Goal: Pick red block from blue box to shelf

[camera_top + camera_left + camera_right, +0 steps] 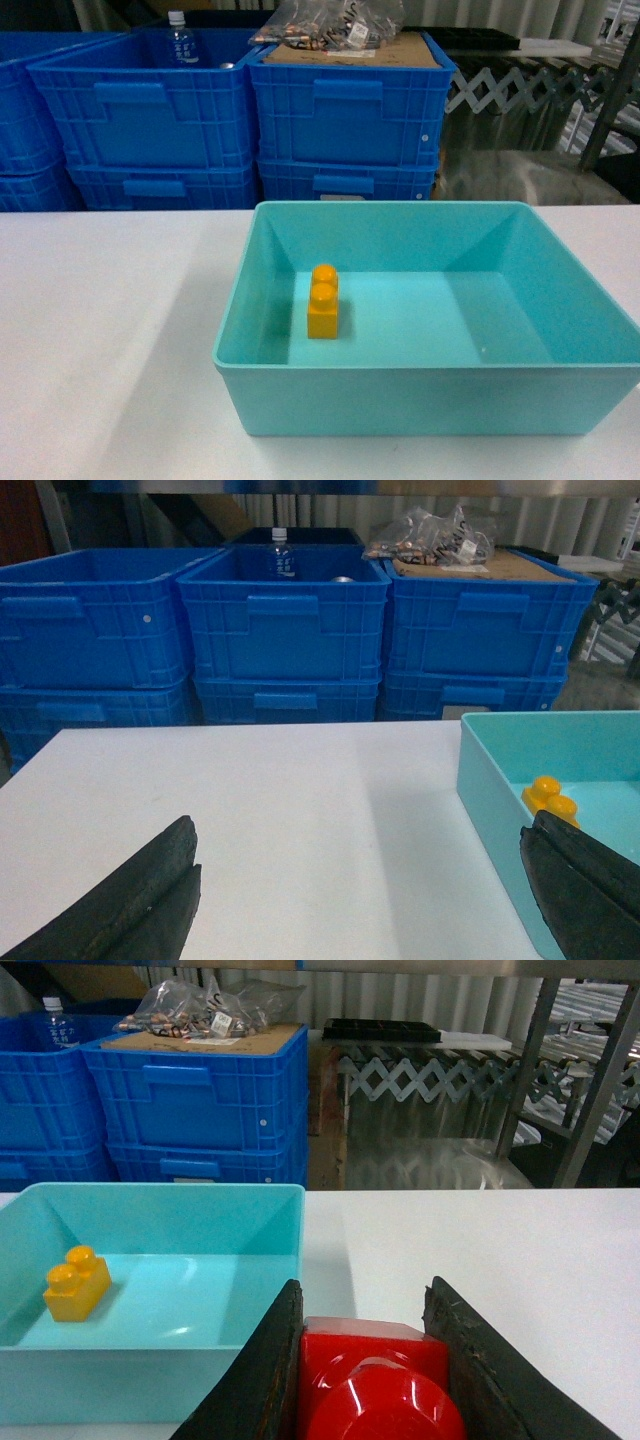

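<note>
1 red block (375, 1385), 1 orange brick (323, 301) and 1 blue box (400, 395) are in view. The right gripper (385, 1380) pinches the red block between its 2 dark fingers (255, 1380), outside the box, above the white table (480, 1250). The left gripper (360, 890) is spread wide over the table, holding nothing. The orange brick stands alone in the box. Stacked dark blue crates (350, 110) sit behind, with a water bottle (180, 40) in 1 and a steel rack (575, 1080) to the right.
</note>
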